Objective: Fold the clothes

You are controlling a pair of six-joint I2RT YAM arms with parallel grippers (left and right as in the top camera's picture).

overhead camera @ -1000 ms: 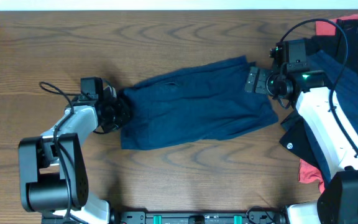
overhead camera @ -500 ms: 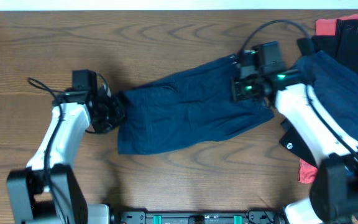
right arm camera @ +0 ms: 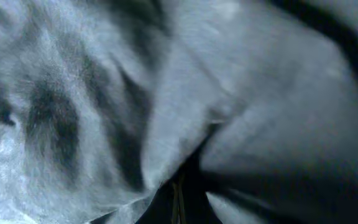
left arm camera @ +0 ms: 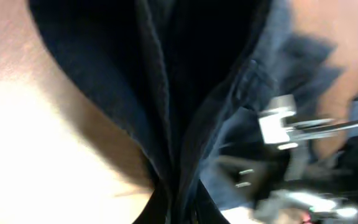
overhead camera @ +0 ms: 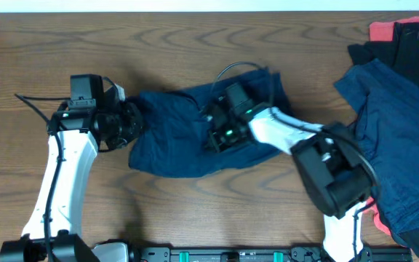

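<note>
One of the clothes, a navy garment (overhead camera: 169, 149), lies crumpled across the middle of the wooden table (overhead camera: 64, 44). My left gripper (overhead camera: 134, 124) is shut on its left end; in the left wrist view the dark cloth (left arm camera: 166, 74) runs down into the closed jaws (left arm camera: 179, 210). My right gripper (overhead camera: 214, 136) sits over the garment's middle, shut on a fold of it. The cloth (right arm camera: 73, 93) fills the right wrist view and narrows into the gripper (right arm camera: 179, 200) at the bottom. The garment's right end is doubled over towards the left.
A heap of other clothes lies at the right edge: a navy piece (overhead camera: 395, 138), black pieces (overhead camera: 413, 51) and a coral-red piece (overhead camera: 382, 30). The left arm's cable (overhead camera: 31, 98) loops over the table at the left. The arm bases stand along the front edge.
My right gripper shut on the garment's right end and carried it far to the left, over the garment's middle. The left gripper kept its hold and rose, lifting the garment's left end.
</note>
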